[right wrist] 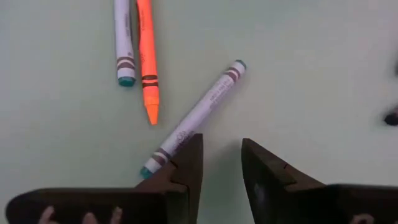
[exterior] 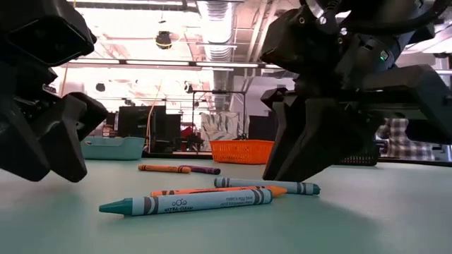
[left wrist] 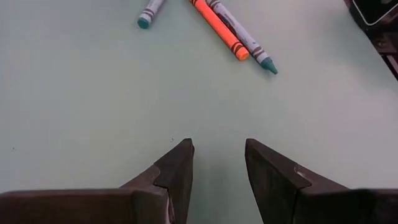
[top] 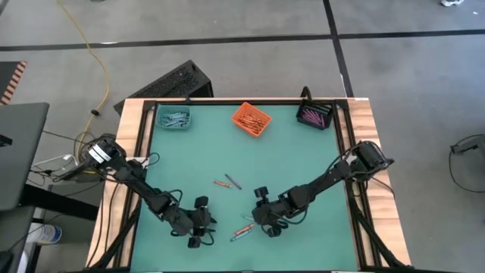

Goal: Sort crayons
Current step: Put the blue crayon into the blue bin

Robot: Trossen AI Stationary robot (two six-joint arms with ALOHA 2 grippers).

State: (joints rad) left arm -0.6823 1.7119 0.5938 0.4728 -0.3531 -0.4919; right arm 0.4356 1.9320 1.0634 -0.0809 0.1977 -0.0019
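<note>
Three crayons lie flat on the green table between my grippers (top: pixel 242 230): a teal one (exterior: pixel 187 203), an orange one (exterior: pixel 219 190) and a blue-grey one (exterior: pixel 268 185). Two more, orange (top: pixel 221 183) and purple (top: pixel 233 181), lie farther toward the table's middle. My left gripper (left wrist: pixel 219 149) is open and empty, low over the table to the left of the three (top: pixel 206 224). My right gripper (right wrist: pixel 222 146) is open, low at their right (top: pixel 262 220). The teal crayon (right wrist: pixel 196 118) lies slantwise with one end beside one of its fingers. My right gripper points down at the table, and the teal crayon's end (right wrist: pixel 152 168) lies against the outer side of one finger (right wrist: pixel 186 158). I cannot tell whether the finger touches it. The crayon lies flat on the table, outside the gap between the fingers.
Three small bins stand along the far edge: teal (top: pixel 174 119) at the left, orange (top: pixel 251 119) in the middle, black (top: pixel 314 115) at the right, each with crayons inside. Bare green table lies between the bins and the crayons. Wooden rails (top: pixel 129 152) run along the sides.
</note>
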